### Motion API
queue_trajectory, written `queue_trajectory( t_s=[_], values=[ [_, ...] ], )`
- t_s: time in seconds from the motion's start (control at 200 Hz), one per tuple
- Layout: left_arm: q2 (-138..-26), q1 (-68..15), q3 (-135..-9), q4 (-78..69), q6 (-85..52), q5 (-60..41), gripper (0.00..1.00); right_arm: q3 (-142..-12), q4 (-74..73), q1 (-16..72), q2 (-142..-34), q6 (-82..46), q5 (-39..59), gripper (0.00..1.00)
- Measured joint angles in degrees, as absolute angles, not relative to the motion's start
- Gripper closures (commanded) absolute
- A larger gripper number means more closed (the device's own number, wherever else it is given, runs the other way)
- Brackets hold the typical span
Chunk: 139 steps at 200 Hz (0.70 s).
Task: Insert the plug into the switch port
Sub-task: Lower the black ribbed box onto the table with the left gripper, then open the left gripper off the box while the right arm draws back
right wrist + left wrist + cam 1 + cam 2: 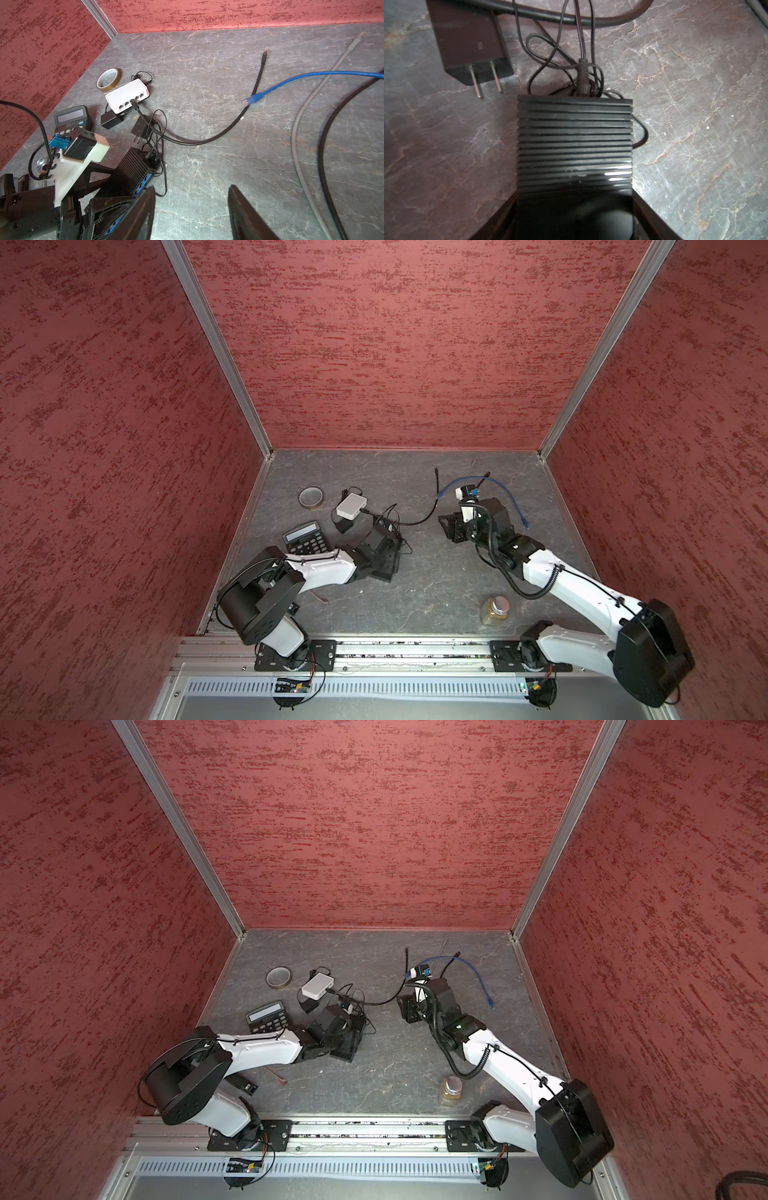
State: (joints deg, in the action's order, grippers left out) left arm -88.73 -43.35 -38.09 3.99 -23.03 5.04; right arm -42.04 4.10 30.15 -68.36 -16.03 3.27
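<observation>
Located blue plug (251,99) loose on the table (207,155), in no port, touching a black cable (258,79), at about 1 o'clock from table centre in both top views. Traced its blue cable (311,75) arcing off toward 3 o'clock.

Found black ribbed switch (574,141) flat on the table at about 7 o'clock from the plug and apart from it, with blue ports (143,182) along one long side and a thin power lead (582,76) seated at one end.

Observed left gripper (574,196) astride the switch, one finger at each side. Fingers merely flanking it, not clamping.

Noted right gripper (191,187) near the plug at 6 o'clock, fingers spread, nothing between them.

Recorded white switch (351,506) at 11 o'clock from the black one, calculator (305,538) at 9 o'clock, jar (495,610) near the front edge at 5 o'clock.
</observation>
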Motion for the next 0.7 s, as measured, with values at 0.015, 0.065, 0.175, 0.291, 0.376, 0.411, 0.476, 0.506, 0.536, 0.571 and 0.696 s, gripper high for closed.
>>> queue_trajectory(
  t_s=[0.015, 0.065, 0.175, 0.291, 0.376, 0.411, 0.476, 0.506, 0.536, 0.571, 0.696],
  values=[
    [-88.60, -43.35, -37.98, 4.01, -23.11, 5.04, 0.23, -42.04, 4.08, 30.15, -68.36, -16.03, 3.27, 0.43],
    [-87.99, -43.35, -37.45, 4.10, -23.20, 5.04, 0.22, -42.04, 4.08, 30.15, -68.38, -16.03, 3.29, 0.43],
    [-86.17, -43.35, -36.34, 5.23, -23.38, 4.99, 0.21, -42.04, 4.05, 30.15, -68.47, -16.03, 3.29, 0.43],
    [-83.33, -43.35, -35.22, 6.66, -23.35, 5.04, 0.20, -42.04, 4.03, 30.13, -68.75, -16.03, 3.31, 0.42],
    [-80.29, -43.35, -34.61, 6.85, -23.20, 5.19, 0.19, -42.06, 4.03, 30.11, -69.17, -16.01, 3.29, 0.42],
    [-78.91, -43.35, -34.39, 6.81, -23.07, 5.21, 0.19, -42.06, 4.05, 30.09, -69.36, -16.01, 3.29, 0.42],
    [-76.64, -43.35, -34.06, 6.52, -22.65, 5.26, 0.19, -42.06, 4.05, 30.06, -69.78, -15.99, 3.29, 0.42],
    [-75.83, -43.35, -33.95, 6.39, -22.44, 5.28, 0.18, -42.06, 4.05, 30.04, -69.95, -15.99, 3.29, 0.42],
    [-75.05, -43.42, -33.82, 6.31, -22.20, 5.28, 0.18, -42.06, 4.05, 29.98, -70.13, -15.94, 3.31, 0.42],
    [-74.30, -43.44, -33.69, 6.17, -21.96, 5.34, 0.18, -42.11, 4.10, 29.89, -70.32, -15.79, 3.31, 0.42],
    [-71.40, -44.38, -32.40, 4.73, -20.21, 5.54, 0.18, -42.83, 4.16, 29.61, -71.00, -14.81, 3.27, 0.42]
  ],
)
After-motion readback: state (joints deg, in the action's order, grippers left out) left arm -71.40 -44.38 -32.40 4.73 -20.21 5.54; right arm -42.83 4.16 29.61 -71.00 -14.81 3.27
